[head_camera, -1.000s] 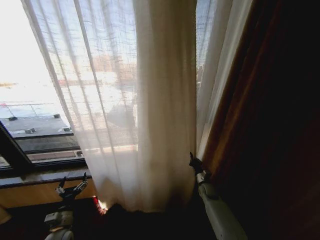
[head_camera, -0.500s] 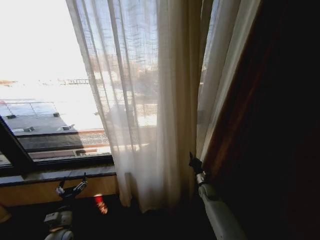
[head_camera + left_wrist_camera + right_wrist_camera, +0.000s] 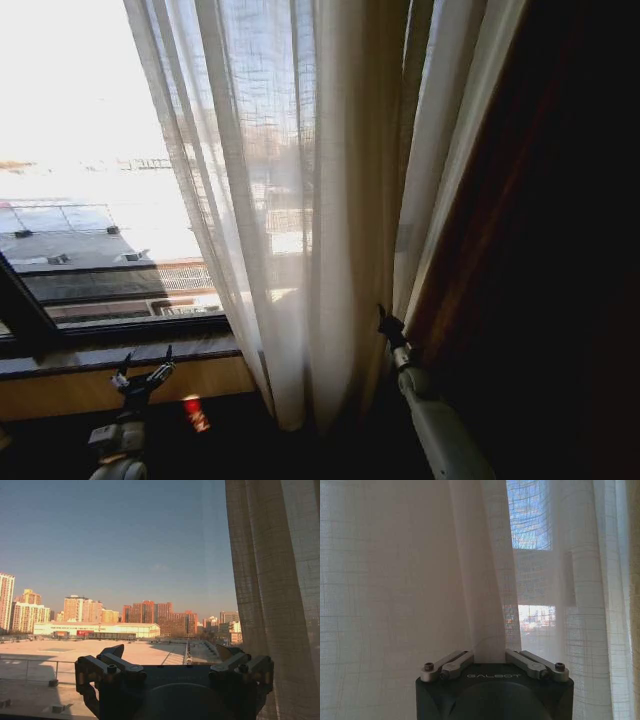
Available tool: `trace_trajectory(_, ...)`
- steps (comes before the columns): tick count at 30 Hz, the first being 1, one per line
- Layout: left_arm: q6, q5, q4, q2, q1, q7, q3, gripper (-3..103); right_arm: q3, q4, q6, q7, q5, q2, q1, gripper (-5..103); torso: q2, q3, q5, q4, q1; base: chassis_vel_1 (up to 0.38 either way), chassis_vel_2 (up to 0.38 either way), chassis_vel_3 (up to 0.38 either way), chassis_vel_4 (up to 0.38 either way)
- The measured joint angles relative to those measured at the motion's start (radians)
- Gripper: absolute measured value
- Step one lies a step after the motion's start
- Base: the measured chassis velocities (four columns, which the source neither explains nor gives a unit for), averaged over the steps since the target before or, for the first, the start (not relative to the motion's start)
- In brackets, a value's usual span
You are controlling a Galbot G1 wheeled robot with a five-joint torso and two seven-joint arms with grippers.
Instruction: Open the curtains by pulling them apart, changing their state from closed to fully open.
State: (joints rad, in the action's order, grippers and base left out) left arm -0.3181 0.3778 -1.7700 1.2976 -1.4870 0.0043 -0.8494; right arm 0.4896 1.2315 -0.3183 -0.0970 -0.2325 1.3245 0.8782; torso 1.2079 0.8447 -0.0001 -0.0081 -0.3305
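Head view: the curtains [image 3: 300, 200], sheer cream fabric with vertical pleats, hang gathered in the centre of the frame, running from the top edge down to the floor at lower centre. The left half of the frame shows a bare window [image 3: 80, 150] with bright daylight and rooftops beyond, and a dark sill [image 3: 120, 350] along its lower edge. A dark brown drape [image 3: 540, 250] covers the right side.

The right gripper [image 3: 386, 325] sits at lower centre-right, against the curtains' right edge. In the right wrist view its fingers are closed on a fold of the curtains [image 3: 490, 630] pinched between them.

The left gripper [image 3: 140, 378] rests at lower left, below the sill, apart from the fabric. In the left wrist view it [image 3: 172, 660] is spread wide and holds nothing, with the curtains [image 3: 275, 595] on the right side of that frame.
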Motion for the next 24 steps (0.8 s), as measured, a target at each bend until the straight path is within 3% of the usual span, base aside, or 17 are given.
trace_trajectory(7,0.0,0.0,0.0,0.0,0.0,0.0,0.0,100,0.001,-0.006,-0.009,0.03,0.019,0.0,-0.007,0,0.0,0.0,0.0001,0.0003,0.0,-0.042,0.065,0.046,-0.059)
trace_trajectory(15,0.0,0.0,0.0,0.0,0.0,0.0,0.0,100,0.026,-0.016,0.073,0.173,0.091,-0.02,-0.02,0,0.001,-0.001,0.0001,0.0001,0.002,0.01,-0.019,-0.015,0.017)
trace_trajectory(24,0.0,0.0,0.0,0.0,0.0,0.0,0.0,100,0.073,-0.061,0.111,0.196,0.065,-0.084,-0.059,0,0.0,0.0,0.0002,0.0003,0.001,0.0,0.0,0.0,0.0)
